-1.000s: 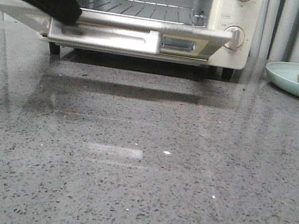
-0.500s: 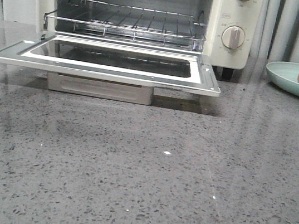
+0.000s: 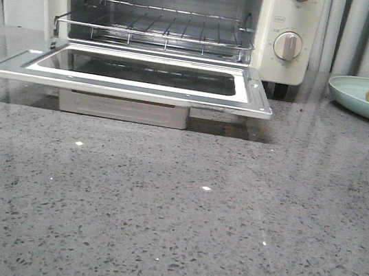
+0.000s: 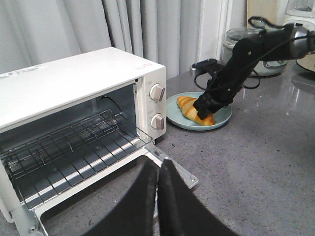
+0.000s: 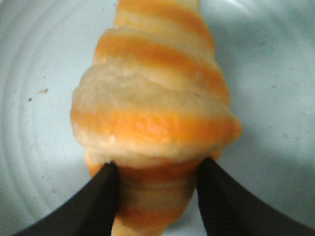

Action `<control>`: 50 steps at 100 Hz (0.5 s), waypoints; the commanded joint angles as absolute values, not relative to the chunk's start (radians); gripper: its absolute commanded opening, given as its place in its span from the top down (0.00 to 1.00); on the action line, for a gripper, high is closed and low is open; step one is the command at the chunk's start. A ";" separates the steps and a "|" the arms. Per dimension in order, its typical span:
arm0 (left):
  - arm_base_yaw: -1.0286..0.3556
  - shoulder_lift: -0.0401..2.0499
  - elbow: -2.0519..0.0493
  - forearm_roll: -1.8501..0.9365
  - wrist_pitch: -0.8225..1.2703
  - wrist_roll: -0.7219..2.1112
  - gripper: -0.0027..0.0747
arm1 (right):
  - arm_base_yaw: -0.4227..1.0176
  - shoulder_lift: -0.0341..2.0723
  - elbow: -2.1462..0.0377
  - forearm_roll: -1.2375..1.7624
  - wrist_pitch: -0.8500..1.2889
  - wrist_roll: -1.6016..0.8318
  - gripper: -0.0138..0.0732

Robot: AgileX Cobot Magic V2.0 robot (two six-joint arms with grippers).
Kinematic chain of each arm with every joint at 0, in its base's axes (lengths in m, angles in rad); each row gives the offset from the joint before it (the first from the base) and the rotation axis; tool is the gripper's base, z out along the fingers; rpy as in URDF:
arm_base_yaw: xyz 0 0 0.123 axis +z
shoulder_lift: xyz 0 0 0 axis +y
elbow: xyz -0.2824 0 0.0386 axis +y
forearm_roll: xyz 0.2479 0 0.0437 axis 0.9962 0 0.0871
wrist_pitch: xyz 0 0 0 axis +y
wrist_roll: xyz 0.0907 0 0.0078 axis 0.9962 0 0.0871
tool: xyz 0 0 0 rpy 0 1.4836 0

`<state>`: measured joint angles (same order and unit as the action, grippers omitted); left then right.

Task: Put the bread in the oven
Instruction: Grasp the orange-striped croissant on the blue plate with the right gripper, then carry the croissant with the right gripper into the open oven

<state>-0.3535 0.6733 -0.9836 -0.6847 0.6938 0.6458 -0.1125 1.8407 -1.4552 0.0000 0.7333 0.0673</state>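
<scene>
The bread point(image 5: 152, 113) is seen on the plate point(image 4: 219, 118), right of the oven point(image 4: 74, 98), with the right gripper point(image 5: 156, 199) jaws open around it; the left gripper point(image 4: 157, 196) jaws are shut; it could be squashed or dropped if pinched badly.

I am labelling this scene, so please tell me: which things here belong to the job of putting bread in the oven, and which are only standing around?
Belong to the job:
bread
toaster oven, door down
wire rack
plate under the bread
right gripper, fingers beside the bread

Only standing around:
curtain
appliances behind the plate
left gripper, shut
</scene>
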 commanded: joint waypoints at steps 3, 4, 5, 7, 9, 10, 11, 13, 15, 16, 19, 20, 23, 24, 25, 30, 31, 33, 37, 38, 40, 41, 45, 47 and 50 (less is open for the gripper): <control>-0.349 0.668 -1.014 -0.712 0.647 0.628 0.99 | -0.118 1.848 -1.483 0.035 0.667 0.070 0.51; -0.349 0.668 -1.014 -0.712 0.647 0.628 0.99 | -0.118 1.850 -1.483 0.035 0.668 0.070 0.53; -0.349 0.668 -1.014 -0.712 0.647 0.628 0.99 | -0.118 1.853 -1.483 0.037 0.668 0.070 0.54; -0.349 0.668 -1.014 -0.712 0.647 0.628 0.99 | -0.118 1.857 -1.483 0.037 0.670 0.070 0.59; -0.349 0.668 -1.014 -0.712 0.647 0.628 0.99 | -0.118 1.859 -1.483 0.037 0.675 0.070 0.65; -0.349 0.668 -1.014 -0.712 0.647 0.628 0.99 | -0.118 1.864 -1.483 0.037 0.677 0.070 0.67; -0.349 0.668 -1.014 -0.712 0.647 0.628 0.99 | -0.118 1.865 -1.483 0.037 0.682 0.070 0.72; -0.349 0.668 -1.014 -0.712 0.647 0.628 0.99 | -0.118 1.864 -1.483 0.037 0.687 0.070 0.80; -0.349 0.668 -1.014 -0.712 0.647 0.628 0.99 | -0.118 1.864 -1.483 0.037 0.693 0.070 0.86; -0.349 0.668 -1.014 -0.712 0.647 0.628 0.99 | -0.118 1.864 -1.483 0.037 0.697 0.070 0.92; -0.349 0.668 -1.014 -0.712 0.647 0.628 0.99 | -0.120 1.862 -1.483 0.037 0.699 0.071 0.92; -0.349 0.668 -1.014 -0.712 0.647 0.628 0.99 | -0.120 1.858 -1.483 0.037 0.702 0.071 0.91; -0.349 0.668 -1.014 -0.712 0.647 0.628 0.99 | -0.121 1.847 -1.483 0.043 0.704 0.071 0.91; -0.349 0.668 -1.016 -0.712 0.647 0.628 0.99 | -0.123 1.840 -1.483 0.045 0.704 0.071 0.91; -0.349 0.668 -1.016 -0.712 0.647 0.628 0.99 | -0.123 1.836 -1.483 0.045 0.704 0.071 0.91; -0.349 0.661 -1.016 -0.712 0.648 0.628 0.99 | -0.123 1.795 -1.483 0.045 0.702 0.071 0.91; -0.349 0.660 -1.017 -0.712 0.648 0.628 0.99 | -0.123 1.788 -1.483 0.045 0.702 0.071 0.91; -0.349 0.655 -1.017 -0.712 0.648 0.628 0.99 | -0.123 1.764 -1.483 0.045 0.702 0.071 0.91; -0.349 0.642 -1.017 -0.712 0.648 0.628 0.99 | -0.123 1.707 -1.483 0.047 0.702 0.054 0.91; -0.349 0.640 -1.017 -0.712 0.648 0.628 0.99 | -0.120 1.696 -1.483 0.048 0.703 0.052 0.91; -0.349 0.634 -1.017 -0.712 0.648 0.628 0.99 | -0.117 1.664 -1.483 0.047 0.708 0.049 0.91; -0.349 0.629 -1.017 -0.712 0.648 0.628 0.99 | -0.115 1.641 -1.483 0.047 0.711 0.047 0.91; -0.349 0.617 -1.017 -0.712 0.648 0.628 0.99 | -0.103 1.580 -1.483 0.049 0.721 0.045 0.91; -0.349 0.610 -1.017 -0.712 0.648 0.628 0.99 | -0.092 1.543 -1.483 0.049 0.727 0.043 0.91; -0.349 0.599 -1.017 -0.712 0.648 0.628 0.99 | -0.074 1.480 -1.483 0.054 0.732 0.023 0.91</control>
<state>-0.3517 0.6242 -0.9836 -0.6808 0.7023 0.6400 -0.1030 1.6902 -1.4511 0.0485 0.7615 0.0561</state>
